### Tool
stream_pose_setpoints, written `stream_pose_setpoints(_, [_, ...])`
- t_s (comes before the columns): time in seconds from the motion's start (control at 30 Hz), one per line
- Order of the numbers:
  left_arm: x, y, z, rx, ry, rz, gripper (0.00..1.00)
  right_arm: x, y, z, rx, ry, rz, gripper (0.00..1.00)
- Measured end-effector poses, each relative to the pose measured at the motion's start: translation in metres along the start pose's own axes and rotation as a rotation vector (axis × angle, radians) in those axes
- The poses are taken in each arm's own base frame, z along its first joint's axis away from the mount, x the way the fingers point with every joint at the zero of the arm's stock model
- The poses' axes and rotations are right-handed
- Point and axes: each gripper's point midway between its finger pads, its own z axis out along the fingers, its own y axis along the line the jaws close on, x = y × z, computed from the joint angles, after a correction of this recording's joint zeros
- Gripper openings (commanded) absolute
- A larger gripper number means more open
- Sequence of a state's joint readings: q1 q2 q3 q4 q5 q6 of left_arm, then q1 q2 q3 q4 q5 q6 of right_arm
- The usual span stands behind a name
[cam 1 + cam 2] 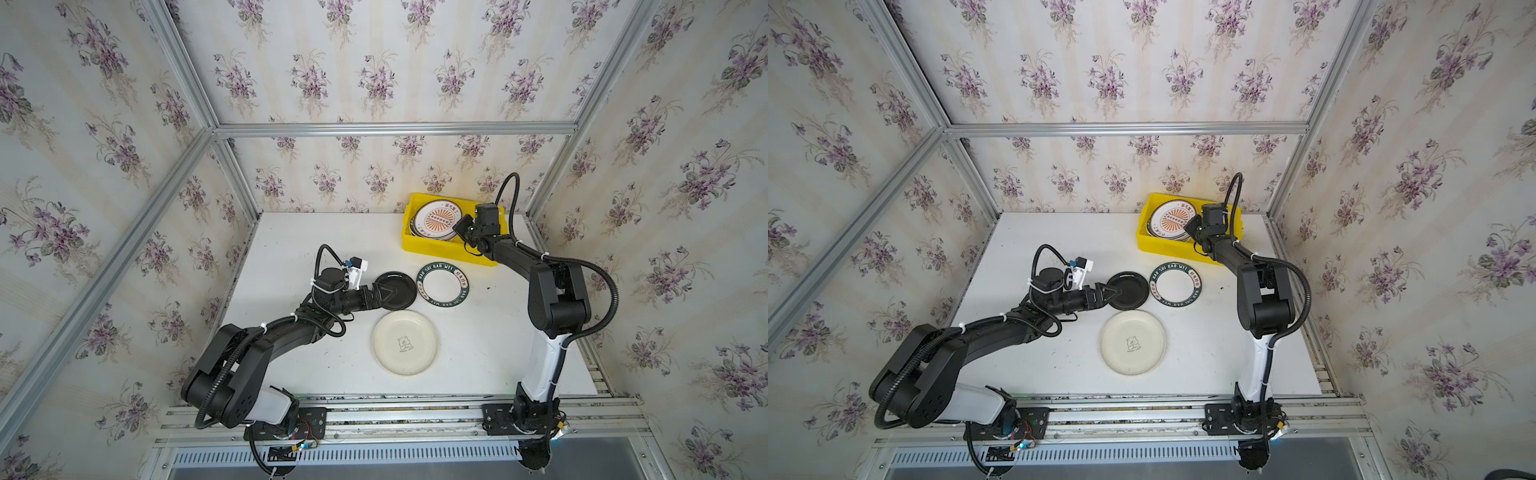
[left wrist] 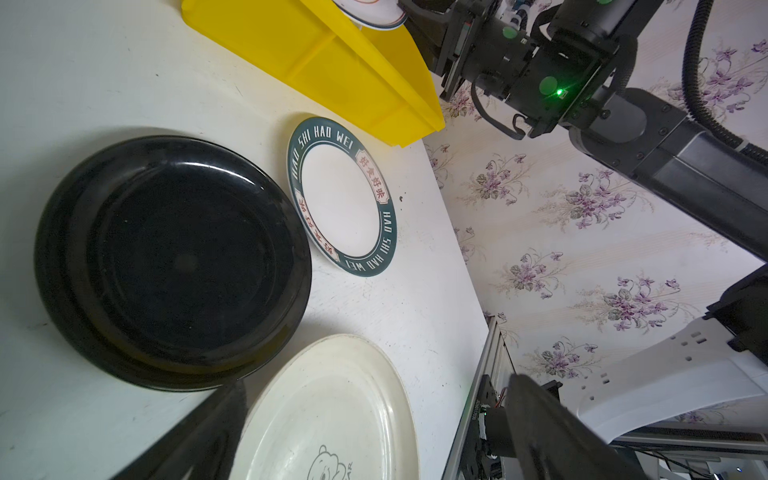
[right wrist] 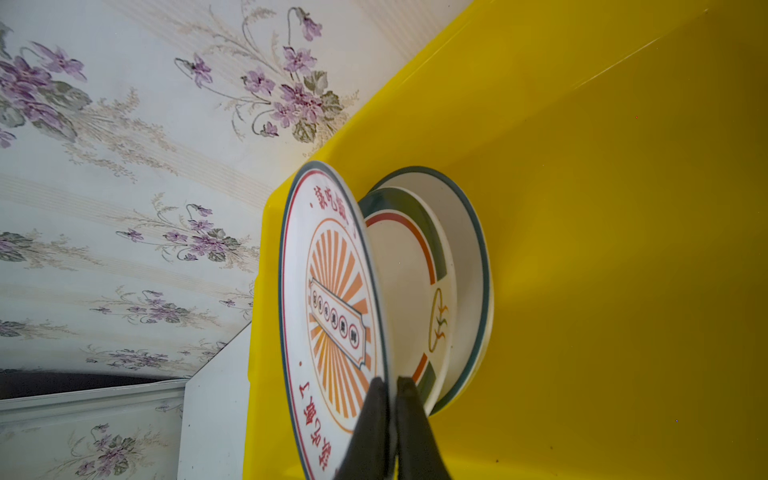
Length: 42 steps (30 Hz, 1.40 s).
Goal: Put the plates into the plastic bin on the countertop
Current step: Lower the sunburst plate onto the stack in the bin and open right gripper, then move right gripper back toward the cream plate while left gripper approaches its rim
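Note:
The yellow plastic bin stands at the back right of the white countertop. My right gripper is shut on the rim of the orange sunburst plate, holding it tilted over two green-rimmed plates stacked in the bin. Three plates lie on the countertop: a black one, one with a dark lettered rim, and a cream one with a bear. My left gripper is open at the black plate's left edge, holding nothing. In the left wrist view its fingers frame the cream plate.
Wallpapered walls with aluminium posts close in the back and both sides. Aluminium rails with the arm bases run along the front edge. The right arm's elbow stands over the countertop's right part.

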State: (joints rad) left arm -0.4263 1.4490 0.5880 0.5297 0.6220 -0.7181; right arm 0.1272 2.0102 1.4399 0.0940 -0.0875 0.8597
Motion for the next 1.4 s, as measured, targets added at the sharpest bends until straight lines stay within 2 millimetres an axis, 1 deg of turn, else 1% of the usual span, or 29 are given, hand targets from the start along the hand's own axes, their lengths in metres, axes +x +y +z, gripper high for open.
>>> stream_pose_setpoints(0.13, [0.000, 0.000, 0.000, 0.000, 0.000, 0.000, 1.00, 0.004, -0.004, 0.008, 0.027, 0.021, -0.011, 0.00])
stream_pose_setpoints(0.2, [0.000, 0.000, 0.000, 0.000, 0.000, 0.000, 1.00, 0.002, -0.002, 0.010, 0.028, 0.024, -0.019, 0.01])
stream_pose_setpoints(0.27, [0.000, 0.000, 0.000, 0.000, 0.000, 0.000, 1.00, 0.001, 0.001, 0.013, 0.029, 0.028, -0.023, 0.12])
stream_pose_setpoints(0.4, [0.000, 0.000, 0.000, 0.001, 0.001, 0.000, 0.99, 0.004, 0.005, 0.016, 0.025, 0.047, -0.034, 0.26])
stream_pose_setpoints(0.47, [0.000, 0.000, 0.000, 0.001, 0.001, 0.000, 1.00, 0.006, 0.006, 0.016, 0.024, 0.054, -0.048, 0.38])
stream_pose_setpoints(0.6, [0.000, 0.000, 0.000, 0.000, 0.000, 0.000, 0.99, 0.006, 0.009, 0.012, 0.015, 0.057, -0.076, 0.58])
stream_pose_setpoints(0.63, [0.000, 0.000, 0.000, 0.000, 0.000, 0.000, 1.00, 0.005, 0.011, 0.009, 0.015, 0.056, -0.080, 0.75])
stream_pose_setpoints(0.7, [0.000, 0.000, 0.000, 0.000, 0.000, 0.000, 0.99, 0.001, 0.013, -0.001, 0.015, 0.046, -0.094, 0.97])
stream_pose_setpoints(0.73, [0.000, 0.000, 0.000, -0.001, 0.000, -0.001, 1.00, -0.001, 0.014, -0.007, 0.018, 0.036, -0.106, 0.99])
stream_pose_setpoints(0.83, [0.001, -0.001, -0.002, -0.005, 0.002, -0.004, 1.00, -0.005, 0.015, -0.031, 0.024, 0.007, -0.133, 0.99])
stream_pose_setpoints(0.9, [0.001, 0.000, -0.003, -0.013, 0.001, -0.007, 1.00, -0.006, 0.015, -0.049, 0.026, -0.011, -0.153, 1.00])
stream_pose_setpoints(1.0, [0.000, 0.003, -0.005, -0.041, -0.003, -0.016, 1.00, -0.006, 0.014, -0.084, 0.017, -0.047, -0.169, 1.00])
stream_pose_setpoints(1.17, [-0.004, 0.010, -0.009, -0.113, -0.014, -0.016, 1.00, 0.007, 0.001, -0.145, -0.005, -0.094, -0.177, 1.00])
stream_pose_setpoints(1.27, [-0.004, 0.018, -0.011, -0.160, -0.017, -0.027, 1.00, 0.013, -0.002, -0.178, -0.032, -0.125, -0.172, 1.00])
stream_pose_setpoints(1.4, [-0.001, 0.027, -0.009, -0.198, -0.007, -0.076, 1.00, 0.022, -0.012, -0.211, -0.055, -0.162, -0.162, 1.00])
